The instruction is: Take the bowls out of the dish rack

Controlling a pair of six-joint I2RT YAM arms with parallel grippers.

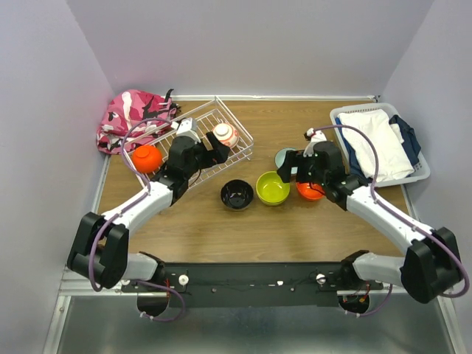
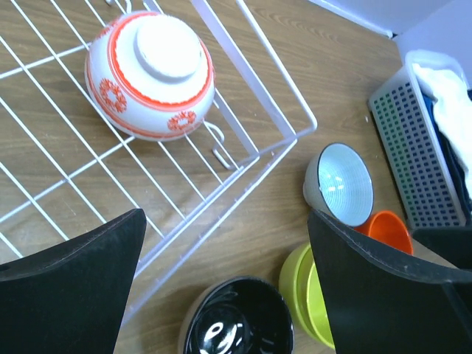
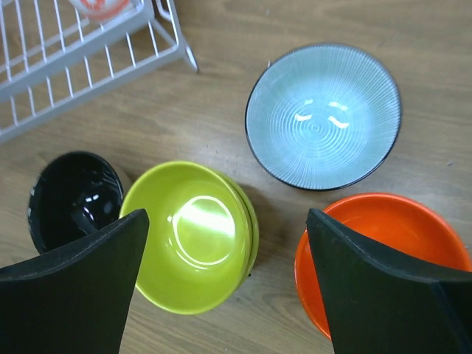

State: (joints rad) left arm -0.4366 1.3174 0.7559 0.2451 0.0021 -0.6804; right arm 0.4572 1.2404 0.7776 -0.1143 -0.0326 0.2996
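The white wire dish rack (image 1: 210, 125) stands at the back left. A white bowl with red pattern (image 1: 226, 134) lies upside down in it, also in the left wrist view (image 2: 151, 74). An orange bowl (image 1: 147, 158) sits at the rack's left end. On the table stand a black-inside bowl (image 1: 237, 194), two stacked lime-green bowls (image 1: 272, 188), an orange bowl (image 3: 383, 243) and a pale teal bowl (image 3: 322, 114). My left gripper (image 1: 217, 150) is open and empty over the rack's near corner. My right gripper (image 1: 290, 168) is open and empty above the lime and orange bowls.
A white plastic basket of folded clothes (image 1: 380, 144) stands at the back right. A pink camouflage bag (image 1: 133, 118) lies behind the rack at the back left. Grey walls close in the table on three sides.
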